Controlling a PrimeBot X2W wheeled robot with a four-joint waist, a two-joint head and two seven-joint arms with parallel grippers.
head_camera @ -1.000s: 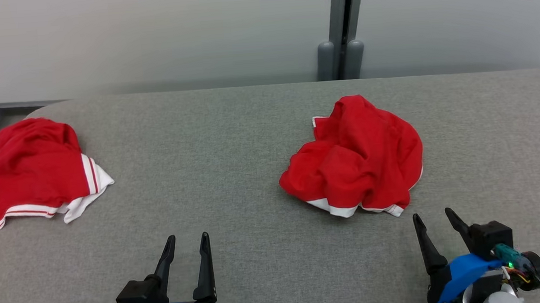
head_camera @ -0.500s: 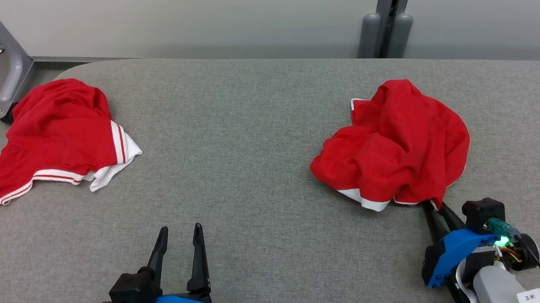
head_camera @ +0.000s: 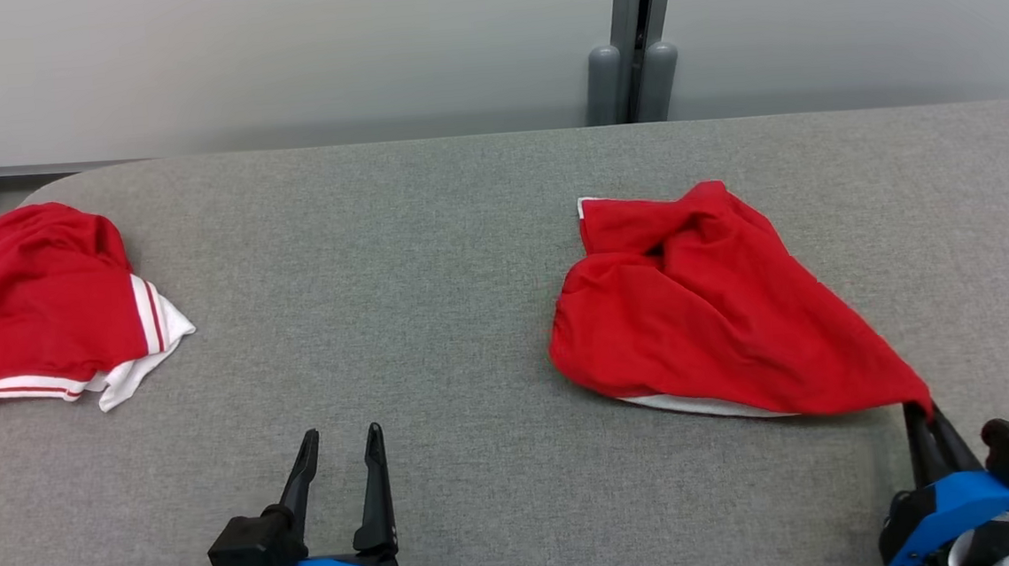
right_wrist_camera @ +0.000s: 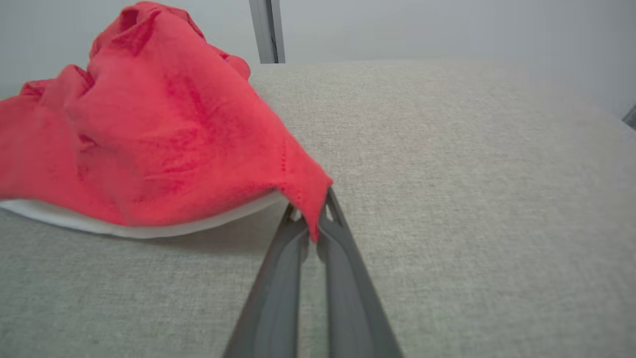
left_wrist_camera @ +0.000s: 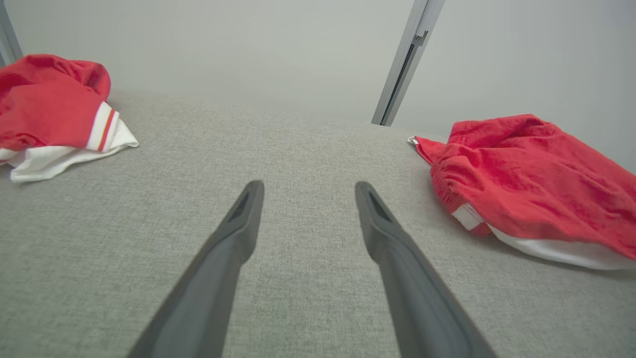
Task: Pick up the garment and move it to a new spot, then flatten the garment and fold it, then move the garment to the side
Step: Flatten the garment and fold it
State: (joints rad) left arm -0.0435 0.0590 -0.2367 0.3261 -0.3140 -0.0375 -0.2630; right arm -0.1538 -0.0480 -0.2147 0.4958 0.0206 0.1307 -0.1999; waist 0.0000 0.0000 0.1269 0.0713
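Grey cloth tabletop [head_camera: 432, 261] in front of me, pale wall behind. Right of centre sits the garment [head_camera: 702, 313]. Its bulk is bunched on the surface, and one corner is drawn out to a point toward the tabletop's near right corner.

What worries me is how thin that bite is, just a tip of hem. A quick lift could let it slide out under the weight of the heap. If I drag it low instead, the cloth could catch on the table's fabric and roll up tighter, which would make flattening harder. A white lining shows under the near edge, and I can't tell from here whether I've caught one layer or two. One layer alone could turn the thing inside out on the way up. At the left edge lies a second red garment [head_camera: 26, 299], well apart, so there's little chance of tangling.

Now the right gripper [head_camera: 925, 418]: fingers pressed together, pinching that red corner at the very tips. As for the left gripper [head_camera: 342, 436], its fingers are spread wide and hold nothing, over bare tabletop near the front edge.
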